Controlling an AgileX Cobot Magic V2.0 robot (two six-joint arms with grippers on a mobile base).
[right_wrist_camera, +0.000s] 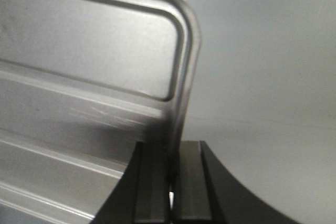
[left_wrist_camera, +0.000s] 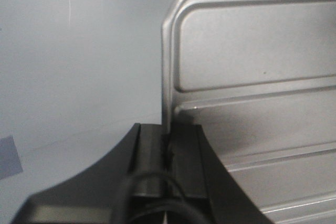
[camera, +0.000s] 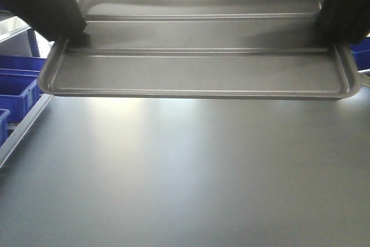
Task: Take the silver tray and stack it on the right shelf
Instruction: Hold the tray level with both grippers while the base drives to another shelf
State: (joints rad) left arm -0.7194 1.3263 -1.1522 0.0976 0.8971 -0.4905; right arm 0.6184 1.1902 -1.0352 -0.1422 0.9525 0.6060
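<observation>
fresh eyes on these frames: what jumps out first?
The silver tray fills the top of the front view, held above a grey floor. The left tool and the right tool are each shut on the rim of one short side, seen close up in the wrist views. At the left edge of the front view sit blue bins.
</observation>
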